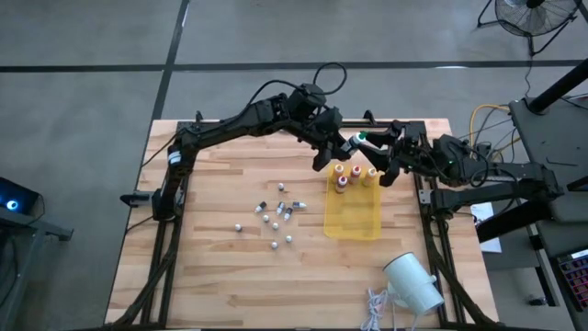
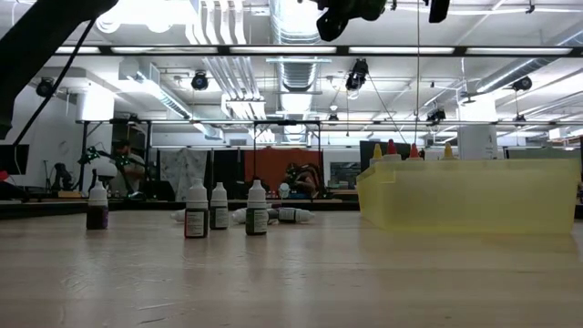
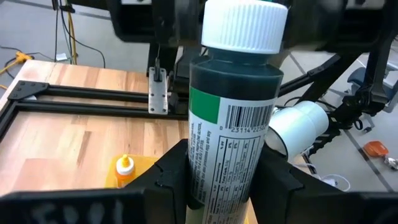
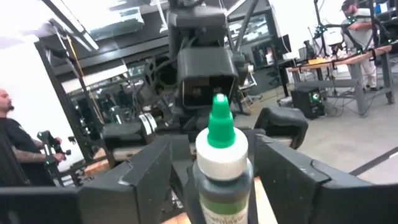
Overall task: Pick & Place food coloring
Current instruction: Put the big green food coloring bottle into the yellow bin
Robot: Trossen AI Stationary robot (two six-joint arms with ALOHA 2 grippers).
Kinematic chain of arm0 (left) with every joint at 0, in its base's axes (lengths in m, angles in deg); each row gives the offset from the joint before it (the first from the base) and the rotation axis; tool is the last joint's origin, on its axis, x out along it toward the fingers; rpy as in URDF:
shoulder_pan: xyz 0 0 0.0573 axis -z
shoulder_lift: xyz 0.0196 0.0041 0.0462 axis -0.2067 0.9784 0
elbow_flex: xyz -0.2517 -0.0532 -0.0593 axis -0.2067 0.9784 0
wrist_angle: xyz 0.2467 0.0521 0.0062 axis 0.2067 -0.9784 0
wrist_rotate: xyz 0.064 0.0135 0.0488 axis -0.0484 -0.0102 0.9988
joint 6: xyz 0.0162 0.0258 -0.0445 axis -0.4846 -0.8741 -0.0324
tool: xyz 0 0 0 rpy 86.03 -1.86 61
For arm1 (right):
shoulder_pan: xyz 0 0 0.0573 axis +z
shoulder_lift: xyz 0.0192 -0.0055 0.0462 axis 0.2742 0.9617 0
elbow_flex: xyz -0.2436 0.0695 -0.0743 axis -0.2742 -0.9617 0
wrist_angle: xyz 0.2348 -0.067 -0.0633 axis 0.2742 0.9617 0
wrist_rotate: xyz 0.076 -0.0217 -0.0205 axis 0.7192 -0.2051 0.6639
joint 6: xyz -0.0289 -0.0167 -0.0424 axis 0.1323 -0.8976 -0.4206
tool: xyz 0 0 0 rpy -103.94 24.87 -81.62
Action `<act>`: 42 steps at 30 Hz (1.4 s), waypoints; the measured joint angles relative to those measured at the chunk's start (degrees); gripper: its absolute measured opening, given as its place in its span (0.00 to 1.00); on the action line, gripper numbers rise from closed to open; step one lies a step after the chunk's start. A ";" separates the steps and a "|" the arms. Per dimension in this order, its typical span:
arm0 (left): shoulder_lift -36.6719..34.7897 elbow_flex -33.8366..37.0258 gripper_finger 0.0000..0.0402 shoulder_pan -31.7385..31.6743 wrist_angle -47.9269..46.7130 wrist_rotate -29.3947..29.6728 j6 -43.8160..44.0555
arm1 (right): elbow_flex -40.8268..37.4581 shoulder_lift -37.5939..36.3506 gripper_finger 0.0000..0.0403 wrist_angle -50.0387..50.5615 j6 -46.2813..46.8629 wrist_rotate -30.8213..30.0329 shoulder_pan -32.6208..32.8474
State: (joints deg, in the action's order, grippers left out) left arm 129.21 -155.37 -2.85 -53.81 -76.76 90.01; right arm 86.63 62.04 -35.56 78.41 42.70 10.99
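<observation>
A dark food coloring bottle [image 3: 233, 112] with a white collar and green tip [image 4: 219, 127] hangs in the air above the far end of the yellow tray [image 1: 354, 216]. My left gripper [image 3: 224, 183] is shut on it, reaching in from the table's left [image 1: 336, 147]. My right gripper [image 4: 217, 180] comes from the right [image 1: 377, 154] and is open, one finger on either side of the bottle and a gap to each. Four bottles with orange and red tops [image 1: 344, 175] stand in the tray's far end. Several small vials [image 1: 276, 216] lie scattered on the wood. My left gripper pinches the lower body of the bottle [image 3: 208, 180] between its two fingers, which lie across the bottle. They come roughly level from the table's left. The bottle is tilted, tip toward my right gripper, lifted clear of the tray and table.
A big white cylinder [image 1: 413, 280] lies at the near right, with a cable beside it. In the low view, several small bottles [image 2: 196, 211] stand on the table left of the yellow tray [image 2: 469, 196]. People show in the room behind.
</observation>
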 joint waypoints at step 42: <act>0.00 0.00 0.27 0.00 -3.17 -2.87 -0.58 | 22.98 5.22 0.63 40.11 -0.41 16.72 -6.93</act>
State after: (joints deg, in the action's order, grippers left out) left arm 129.21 -155.37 -2.85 -56.98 -79.63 89.43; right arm 109.61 67.25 4.55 77.99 59.42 4.06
